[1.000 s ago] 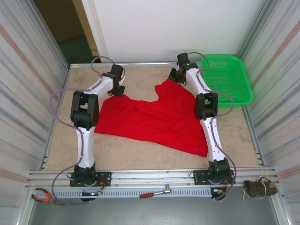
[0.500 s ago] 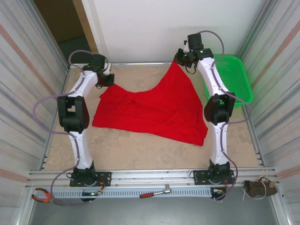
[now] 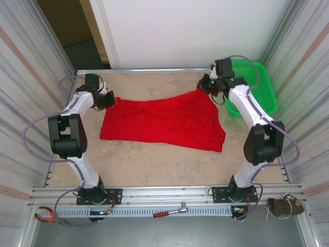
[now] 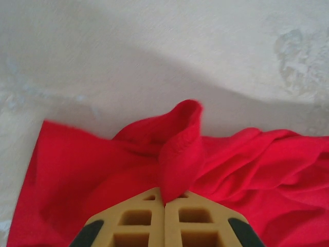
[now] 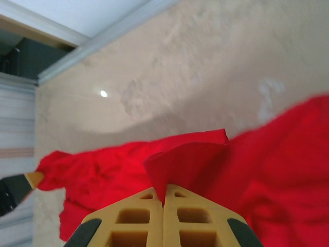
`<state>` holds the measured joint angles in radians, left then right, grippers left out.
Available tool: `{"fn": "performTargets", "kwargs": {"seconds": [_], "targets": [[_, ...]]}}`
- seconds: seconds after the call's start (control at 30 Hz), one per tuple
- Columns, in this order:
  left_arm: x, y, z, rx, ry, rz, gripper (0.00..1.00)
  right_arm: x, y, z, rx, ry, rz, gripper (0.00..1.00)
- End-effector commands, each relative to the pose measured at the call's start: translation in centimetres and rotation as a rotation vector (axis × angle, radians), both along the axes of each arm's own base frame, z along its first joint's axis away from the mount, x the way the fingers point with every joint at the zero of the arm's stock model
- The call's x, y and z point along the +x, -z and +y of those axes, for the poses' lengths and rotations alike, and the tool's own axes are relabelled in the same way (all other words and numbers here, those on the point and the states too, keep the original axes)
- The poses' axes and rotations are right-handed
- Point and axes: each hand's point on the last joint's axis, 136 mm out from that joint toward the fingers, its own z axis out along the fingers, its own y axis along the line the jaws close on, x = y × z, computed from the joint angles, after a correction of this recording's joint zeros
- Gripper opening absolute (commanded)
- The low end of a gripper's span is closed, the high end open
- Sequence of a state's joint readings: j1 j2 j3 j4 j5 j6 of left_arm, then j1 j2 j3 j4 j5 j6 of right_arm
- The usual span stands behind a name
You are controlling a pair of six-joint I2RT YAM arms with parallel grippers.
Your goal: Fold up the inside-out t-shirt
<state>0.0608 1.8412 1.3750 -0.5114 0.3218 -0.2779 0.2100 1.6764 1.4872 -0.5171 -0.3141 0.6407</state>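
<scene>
The inside-out t-shirt (image 3: 164, 121) is a bright red cloth stretched left to right across the middle of the table. My left gripper (image 3: 109, 98) is shut on its far left corner, and a pinched fold of the t-shirt (image 4: 180, 149) rises from between the left gripper (image 4: 165, 199)'s tan fingers. My right gripper (image 3: 204, 86) is shut on the far right corner, and a flap of the t-shirt (image 5: 195, 164) sticks out of the right gripper (image 5: 163, 198). The near hem lies on the table.
A green mesh basket (image 3: 257, 87) stands at the back right, just beyond the right arm. Metal walls close in both sides, and a white wall stands at the back. Pliers (image 3: 49, 216) and a wrench (image 3: 172, 211) lie on the front rail.
Both grippers have moved outward and come up, spreading the t-shirt wide and flat. The raised peak at the right corner has risen.
</scene>
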Motion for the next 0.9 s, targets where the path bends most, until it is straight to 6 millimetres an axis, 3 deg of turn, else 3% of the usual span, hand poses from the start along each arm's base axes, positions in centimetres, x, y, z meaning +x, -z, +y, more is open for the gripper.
{"fn": "performTargets", "kwargs": {"seconds": [0.0,0.2,0.33,0.4,0.43,0.47,0.57,0.63,0.7,0.77,0.87], "targets": [[-0.3,-1.6,1.4,-0.089,-0.08,-0.055,0.0,-3.0,-1.3,-0.4,0.036,0.038,-0.052,0.0],[-1.2,-0.4,3.5,-0.123,-0.156,-0.043,0.0,-10.2,3.4,-1.2,-0.058,0.078,0.032,0.0],[-1.3,1.1,4.5,-0.139,-0.184,-0.009,0.0,-14.3,6.4,-3.7,-0.144,0.177,0.09,0.0],[-1.4,1.7,4.7,-0.145,-0.189,0.008,0.1,-16.1,8.1,-5.3,-0.182,0.247,0.137,0.0],[-1.5,2.2,5.0,-0.136,-0.2,0.025,0.23,-16.9,9.0,-6.1,-0.202,0.284,0.165,0.02],[-1.7,2.5,5.3,-0.124,-0.214,0.036,0.36,-17.5,9.5,-6.7,-0.217,0.308,0.181,0.17],[-2.0,2.0,6.3,-0.109,-0.258,0.022,0.47,-17.2,8.5,-6.9,-0.229,0.304,0.15,0.24],[-2.3,0.5,6.9,-0.08,-0.28,-0.009,0.53,-16.2,7.0,-6.7,-0.254,0.279,0.131,0.25],[-2.3,-1.5,6.9,-0.072,-0.288,-0.061,0.56,-14.9,5.7,-6.2,-0.283,0.236,0.112,0.33],[-1.8,-3.5,5.9,-0.094,-0.273,-0.118,0.58,-12.9,5.0,-5.1,-0.293,0.179,0.097,0.43],[-0.7,-4.9,3.1,-0.137,-0.2,-0.147,0.61,-10.2,5.5,-3.7,-0.324,0.108,0.119,0.48]]}}
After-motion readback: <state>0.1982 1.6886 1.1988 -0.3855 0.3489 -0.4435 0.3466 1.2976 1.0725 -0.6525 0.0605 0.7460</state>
